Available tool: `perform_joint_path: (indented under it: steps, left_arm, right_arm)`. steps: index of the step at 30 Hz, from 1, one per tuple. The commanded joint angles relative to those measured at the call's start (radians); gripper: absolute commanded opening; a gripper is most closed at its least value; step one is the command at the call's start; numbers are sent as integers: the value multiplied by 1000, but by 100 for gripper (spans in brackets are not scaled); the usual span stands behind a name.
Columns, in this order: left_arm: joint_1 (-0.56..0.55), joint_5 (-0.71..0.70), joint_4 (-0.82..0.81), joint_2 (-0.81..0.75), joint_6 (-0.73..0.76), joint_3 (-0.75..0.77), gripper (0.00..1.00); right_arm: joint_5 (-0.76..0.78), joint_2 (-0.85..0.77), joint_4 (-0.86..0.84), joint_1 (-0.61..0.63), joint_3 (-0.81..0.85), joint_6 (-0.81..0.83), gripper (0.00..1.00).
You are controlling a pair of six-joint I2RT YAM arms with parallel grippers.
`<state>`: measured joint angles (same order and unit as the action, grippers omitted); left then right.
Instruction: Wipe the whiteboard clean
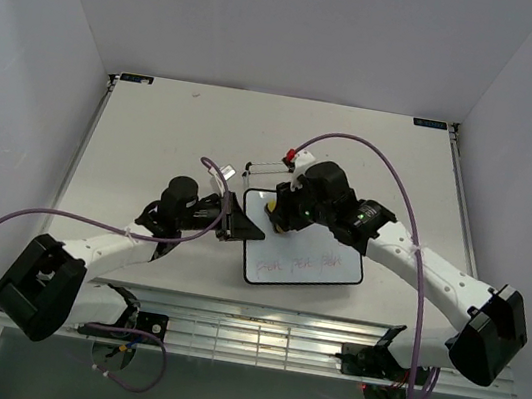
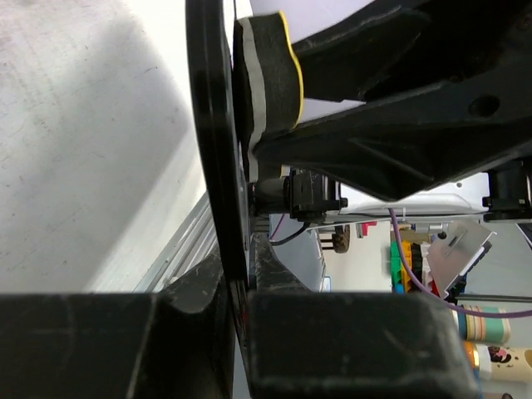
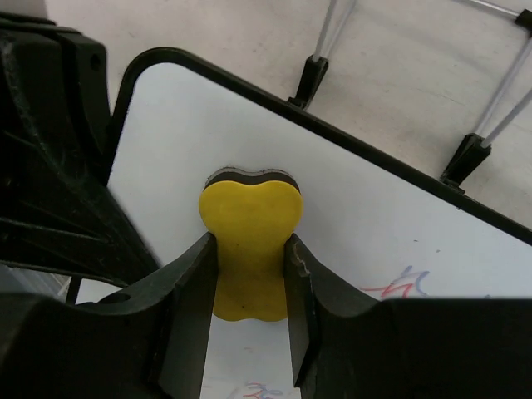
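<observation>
White walls close round a pale table (image 1: 154, 141). Near its middle the whiteboard (image 1: 289, 249) stands propped up, leaning back, its long axis running left to right across the table with the right end swung slightly away from the arm bases. Its wire stand (image 1: 266, 169) pokes out past the far edge, and that edge is lifted. Red and blue writing (image 1: 301, 263) sits along the near half. The left gripper (image 1: 235, 217) is clamped on the frame at the left short edge, by my reading to keep the board from sliding under the wipe. The right gripper (image 1: 282, 214) is closed on the waist of a yellow eraser (image 3: 249, 241), its dark underside set against the far-left corner, apart from the writing.
</observation>
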<state>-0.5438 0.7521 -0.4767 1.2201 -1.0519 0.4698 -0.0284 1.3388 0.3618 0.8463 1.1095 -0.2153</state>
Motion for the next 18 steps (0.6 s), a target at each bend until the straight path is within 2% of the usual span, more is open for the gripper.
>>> perform_joint_path:
  steps: [1,3,7,10,14,18]
  left_arm:
    - [-28,90,-197,-67,-10,76,0]
    - [-28,87,-192,-83,-8,73,0]
    - [-28,92,-181,-106,-3,70,0]
    - [-28,108,-180,-108,-5,73,0]
    - [-28,113,-181,-97,0,76,0]
    - [-31,109,-180,-80,3,85,0]
  right_arm:
    - [76,19,2,-60,-20,-10,25]
    - [91,-19,14,-119,-86,-4,25]
    - [77,-104,28,-349,-233,45,25]
    - [67,-132,31,-444,-283,65,25]
    - [-59,-99,-9,-403,-251,28,22]
    - [-96,-50,-72,-200,-163,-28,22]
